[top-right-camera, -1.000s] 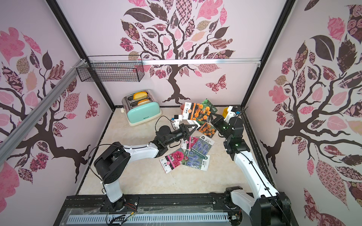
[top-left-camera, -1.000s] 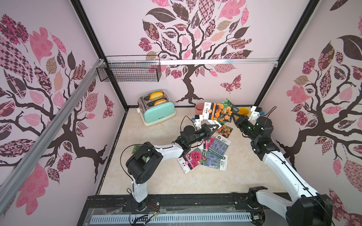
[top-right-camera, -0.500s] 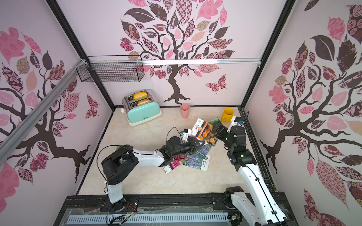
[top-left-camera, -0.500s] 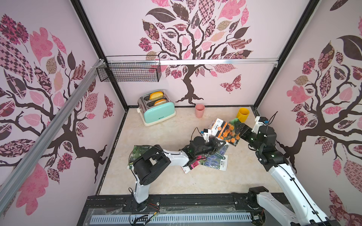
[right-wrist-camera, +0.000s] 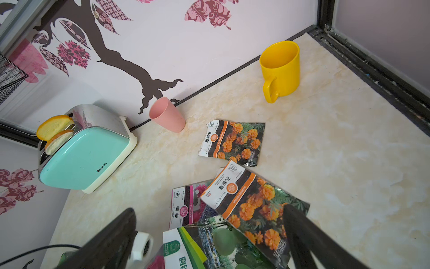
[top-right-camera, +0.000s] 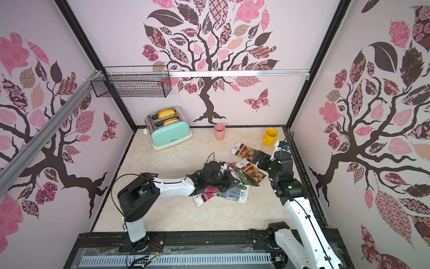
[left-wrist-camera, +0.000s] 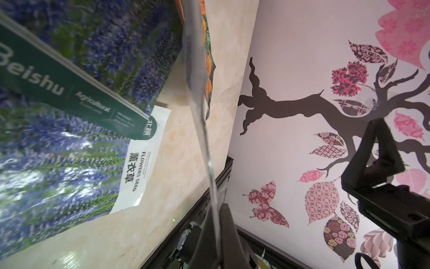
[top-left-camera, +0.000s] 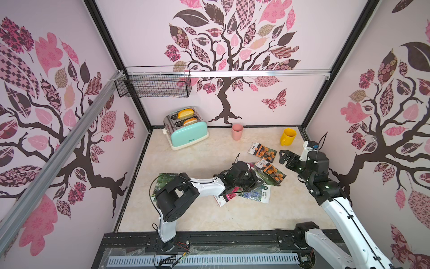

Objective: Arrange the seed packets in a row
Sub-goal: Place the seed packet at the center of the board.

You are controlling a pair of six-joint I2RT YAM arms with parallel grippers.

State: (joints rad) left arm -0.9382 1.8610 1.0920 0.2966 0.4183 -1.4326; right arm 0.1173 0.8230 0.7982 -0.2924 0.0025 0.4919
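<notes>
Seed packets (top-left-camera: 267,173) overlap, so my left pincer (left-wrist-camera: 216,235), clenched on one packet (left-wrist-camera: 197,81) by its edge, should draw it out slowly while my right pincer (top-left-camera: 284,159) hangs released.

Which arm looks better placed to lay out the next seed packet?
Left, probably: the left gripper is already shut on a seed packet, ready to carry it. The right gripper hangs open and empty.

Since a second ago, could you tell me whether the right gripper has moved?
Yes. In a top view the right gripper, earlier overlapping the yellow mug, now sits clear of it on the side nearer the robot's base, open.
</notes>
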